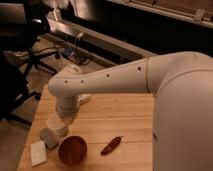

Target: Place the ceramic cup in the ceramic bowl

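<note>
My gripper (58, 123) hangs from the white arm's wrist over the left part of the wooden table (125, 120). It is shut on the small white ceramic cup (56, 126) and holds it high, above and left of the ceramic bowl. The reddish-brown glossy bowl (72, 150) stands near the table's front left and has nothing in it. The cup is beside the bowl's far-left rim, not over its middle. The gripper hides only the top of the cup.
A grey wedge-like piece (49, 138) lies right under the cup. A flat white block (38, 153) lies at the front left corner. A red chili-shaped item (111, 145) lies right of the bowl. A small white object (83, 98) lies behind the wrist.
</note>
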Controlling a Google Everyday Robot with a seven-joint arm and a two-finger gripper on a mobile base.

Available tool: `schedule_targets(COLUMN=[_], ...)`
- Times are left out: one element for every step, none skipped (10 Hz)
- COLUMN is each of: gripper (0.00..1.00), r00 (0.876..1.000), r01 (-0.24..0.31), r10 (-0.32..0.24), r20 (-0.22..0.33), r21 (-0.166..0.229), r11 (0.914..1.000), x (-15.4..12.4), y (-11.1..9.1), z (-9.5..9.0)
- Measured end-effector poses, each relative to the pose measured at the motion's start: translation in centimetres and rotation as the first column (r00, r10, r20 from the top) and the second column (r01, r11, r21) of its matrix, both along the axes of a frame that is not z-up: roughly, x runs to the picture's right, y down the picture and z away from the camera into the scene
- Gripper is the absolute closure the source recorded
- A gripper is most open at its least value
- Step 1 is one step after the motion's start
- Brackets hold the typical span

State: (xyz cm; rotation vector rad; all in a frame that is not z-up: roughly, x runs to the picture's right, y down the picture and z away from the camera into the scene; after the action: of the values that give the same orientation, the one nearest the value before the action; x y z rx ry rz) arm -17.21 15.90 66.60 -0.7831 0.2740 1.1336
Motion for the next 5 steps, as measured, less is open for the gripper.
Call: schedule_targets(gripper=[1.00,1.00,1.00,1.00,0.96], r00=[1.000,1.000,0.999,0.999,0.998], r01=[0.015,0.023,0.028,0.033,0.039], r10=[-0.015,-0.023,-0.028,-0.033,-0.040], r20=[0.002,-0.008,-0.018,-0.030,-0.044], r21=[-0.004,-0.009,-0.011,-0.014,-0.017], r11=[0.9999,0.9997,0.9996,0.9994,0.9991], x=[0.5,1.2,1.7,2.3,3.1], y=[1.1,2.2,3.0,3.8,5.0], z=[-0.3,-0.3,-0.4,-0.3,-0.1])
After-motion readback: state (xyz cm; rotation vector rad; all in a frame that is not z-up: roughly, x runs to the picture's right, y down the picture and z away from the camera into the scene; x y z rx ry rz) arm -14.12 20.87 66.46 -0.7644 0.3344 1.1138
